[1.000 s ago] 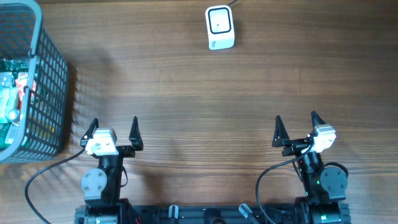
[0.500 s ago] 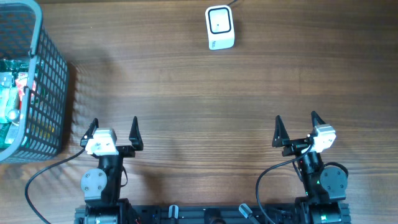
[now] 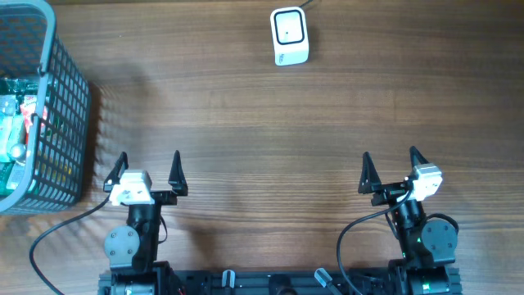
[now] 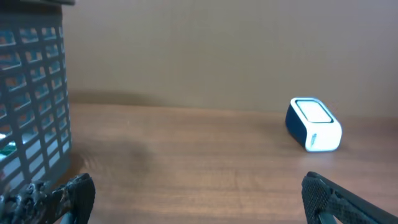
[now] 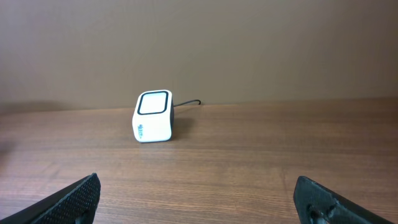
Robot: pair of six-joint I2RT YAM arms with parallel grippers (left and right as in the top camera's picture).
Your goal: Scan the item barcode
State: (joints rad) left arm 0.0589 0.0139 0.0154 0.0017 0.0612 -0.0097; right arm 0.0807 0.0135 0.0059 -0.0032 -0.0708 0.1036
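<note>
Well apart, left-edge basket (image 3: 69,131), far-edge scanner (image 3: 290,36)

- Basket (image 3: 51,106): cut off by the left and top edges in the overhead view. In the left wrist view only one mesh wall shows.
- Packaged items (image 3: 13,123) in the basket: seen through the open top as green and red wrappers. Kinds, number and print cannot be told.
- Barcode scanner (image 3: 289,34): the marking on its front is too small to read.
- Cable (image 3: 305,4): leaves the top edge overhead.
- Left tool (image 4: 198,198): in its wrist view only its fingertips (image 4: 76,191) show, blurred, at the bottom corners.
- Right tool (image 5: 199,198): in its wrist view only its fingertips (image 5: 81,194) show, cut by the lower edge.
</note>
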